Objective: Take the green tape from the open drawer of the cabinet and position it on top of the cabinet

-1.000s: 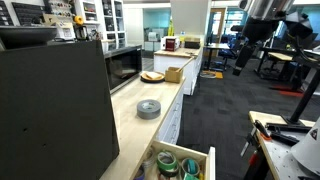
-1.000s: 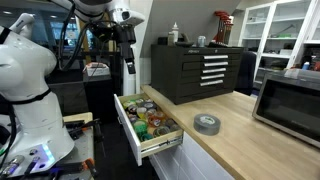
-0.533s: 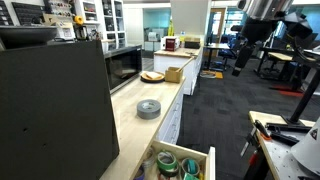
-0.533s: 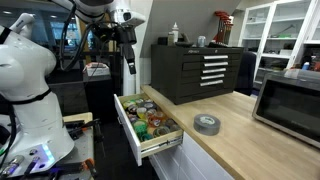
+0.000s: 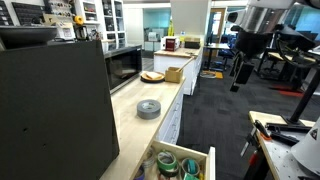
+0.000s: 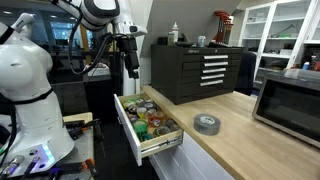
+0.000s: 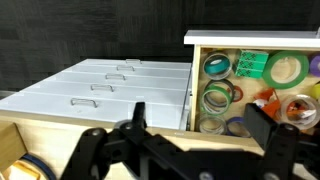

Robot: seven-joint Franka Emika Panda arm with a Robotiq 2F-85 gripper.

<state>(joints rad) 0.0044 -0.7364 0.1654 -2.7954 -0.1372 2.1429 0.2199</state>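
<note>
A: Claw [image 7: 185, 148] state?
B: Fingers spread wide, nothing between them. It hangs high in the air, well apart from the furniture.
A: Target location?
B: Green tape [image 7: 215, 98] lies in the open drawer [image 7: 250, 38], flat, hole up, against the drawer's 9 o'clock wall in the wrist view. Several rolls there look greenish. I take the dark ring, but I'm not fully sure.
A: Bearing from the claw?
B: Wrist view: tape at about 1 o'clock, ahead of the fingers. In an exterior view the drawer sits at roughly 6 o'clock under the claw [image 6: 133, 66], so I judge it's mostly a descent.
A: Long axis?
B: None, it's a ring, so a pinch across the rim should work from any side. Other rolls sit just beside it, so finger room is the risk.
A: Drop spot?
B: Cabinet top, 3 o'clock from the drawer in that view. Grey tape [image 6: 207, 123] lies there, so keep clear of it.
</note>
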